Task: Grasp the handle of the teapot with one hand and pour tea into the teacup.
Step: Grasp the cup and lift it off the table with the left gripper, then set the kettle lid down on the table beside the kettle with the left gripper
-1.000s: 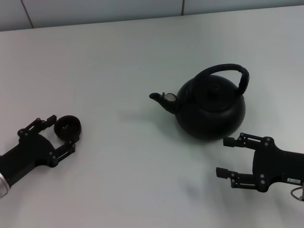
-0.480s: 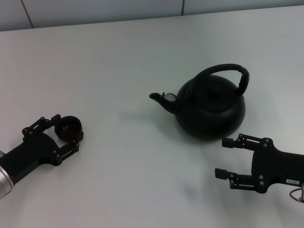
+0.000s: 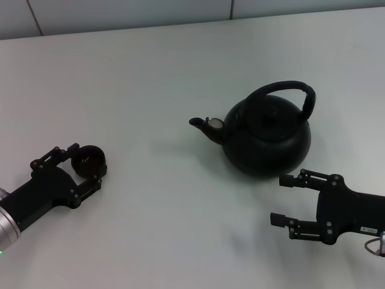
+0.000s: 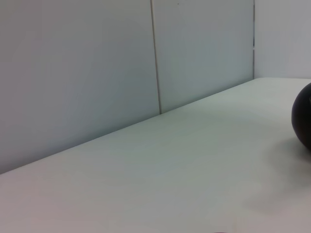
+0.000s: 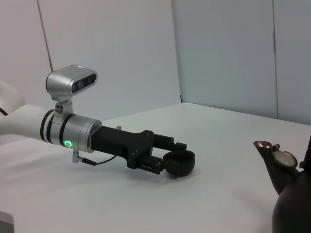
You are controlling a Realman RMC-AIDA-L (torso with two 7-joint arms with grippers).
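Observation:
The matte-black teapot [image 3: 267, 135] stands right of centre in the head view, spout pointing toward my left side, its arched handle [image 3: 289, 89] upright over the lid. My left gripper [image 3: 87, 164] is low at the left, shut on the small dark teacup [image 3: 90, 159]. The right wrist view shows the same grip on the teacup [image 5: 179, 162], with the fingers [image 5: 163, 144] on either side of it. My right gripper [image 3: 287, 198] is open and empty just in front of the teapot's near side, below the handle. The teapot's spout and body [image 5: 286, 194] fill a corner of the right wrist view.
The white table [image 3: 162, 78] runs to a grey panelled wall [image 3: 120, 12] at the back. An edge of the teapot [image 4: 303, 119] shows in the left wrist view. Bare tabletop lies between the teacup and the spout.
My left gripper has moved slightly toward the teapot, carrying the teacup with it. My right gripper has shifted a little toward the left. The teapot has not moved.

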